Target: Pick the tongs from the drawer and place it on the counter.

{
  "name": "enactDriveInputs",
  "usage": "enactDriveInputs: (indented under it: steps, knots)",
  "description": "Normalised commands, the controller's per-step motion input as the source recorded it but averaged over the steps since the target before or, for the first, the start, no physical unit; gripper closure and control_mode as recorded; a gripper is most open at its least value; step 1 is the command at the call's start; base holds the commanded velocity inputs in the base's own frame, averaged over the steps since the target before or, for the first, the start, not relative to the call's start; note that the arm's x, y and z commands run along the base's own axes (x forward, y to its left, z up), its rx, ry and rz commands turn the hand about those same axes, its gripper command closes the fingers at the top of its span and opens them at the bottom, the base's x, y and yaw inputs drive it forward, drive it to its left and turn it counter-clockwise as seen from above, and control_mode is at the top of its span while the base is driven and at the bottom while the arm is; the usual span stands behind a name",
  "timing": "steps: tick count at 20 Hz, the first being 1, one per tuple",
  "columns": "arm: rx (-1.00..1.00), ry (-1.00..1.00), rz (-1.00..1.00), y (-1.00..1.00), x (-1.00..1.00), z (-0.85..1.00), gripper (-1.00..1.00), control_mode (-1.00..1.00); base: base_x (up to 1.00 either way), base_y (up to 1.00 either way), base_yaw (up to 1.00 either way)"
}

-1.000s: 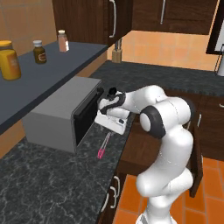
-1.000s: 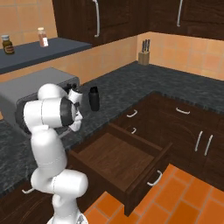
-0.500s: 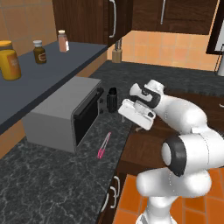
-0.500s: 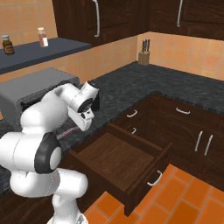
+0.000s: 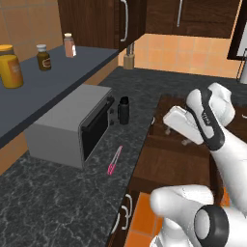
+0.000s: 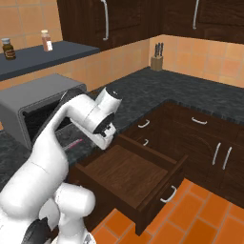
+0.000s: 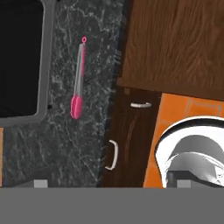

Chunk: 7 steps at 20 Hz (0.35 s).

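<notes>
Since the pink shape is lying on stone, I read the placing as done.
Tongs: the tongs (image 7: 78, 78) lie flat on the counter (image 7: 65, 144), below the hand and off to one side of its line of sight; in the left base view (image 5: 115, 160) they sit just in front of the toaster oven (image 5: 67, 126), apart from its closed door.
Drawer: the drawer (image 6: 125, 172) stands pulled out, with nothing visible on its bottom; the hand hangs above its inner end, next to the counter edge.
Gripper: the gripper (image 5: 179, 126) is raised above the drawer, well clear of the tongs; I cannot tell how the fingers stand, since none of my views shows the tips plainly. Nothing appears to be held.
Neighbours: a small dark canister (image 5: 124, 110) stands beyond the tongs, farther from the hand.
Risk, arm sweep: if I swing low back over the counter, the wrist could brush the tongs toward the edge, which is near them.
Risk, oven door: a wide elbow move could knock the closed door.
Risk, drawer: driving the base with the drawer out could clip its front or its handle (image 6: 168, 194).
</notes>
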Motion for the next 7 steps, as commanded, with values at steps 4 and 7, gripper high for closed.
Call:
enactDriveInputs:
  steps: [4,7]
  knots:
    - [-0.07,-0.89,0.02,0.05,-0.6,-0.01,-1.0,-1.0,0.0,0.0,0.0]
    - [-0.07,-1.0,0.0,0.03,0.87,-0.23,-1.0,-1.0,0.0,0.0,0.0]
